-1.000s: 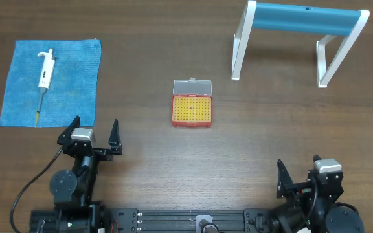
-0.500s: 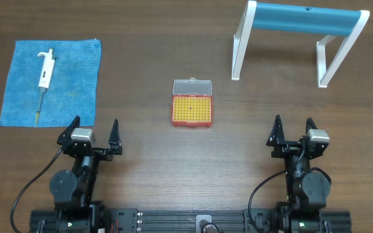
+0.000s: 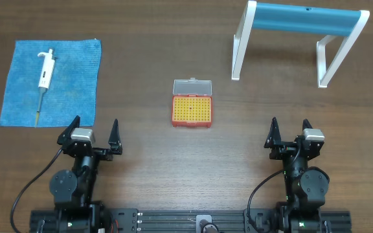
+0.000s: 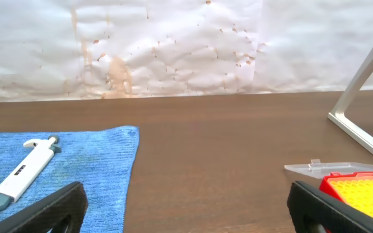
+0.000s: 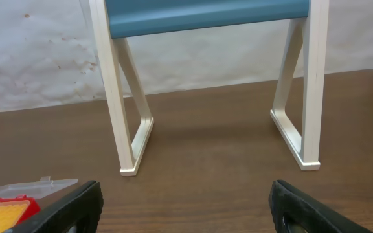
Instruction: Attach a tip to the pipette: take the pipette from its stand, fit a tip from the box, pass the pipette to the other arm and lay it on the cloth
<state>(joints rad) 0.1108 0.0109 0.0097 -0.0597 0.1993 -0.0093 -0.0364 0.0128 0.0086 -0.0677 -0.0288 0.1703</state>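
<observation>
Left gripper (image 3: 96, 123) and right gripper (image 3: 290, 123) both wide open, empty, at bench's near edge; pipette (image 3: 44, 71) lies on cloth (image 3: 76, 90) by far-left corner, so looks done, best leave it untouched.

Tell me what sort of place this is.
Probably a lab-style robot workbench: a pipette on a blue cloth, an open tip box, and a white-and-blue pipette stand, all on a wooden tabletop.
</observation>
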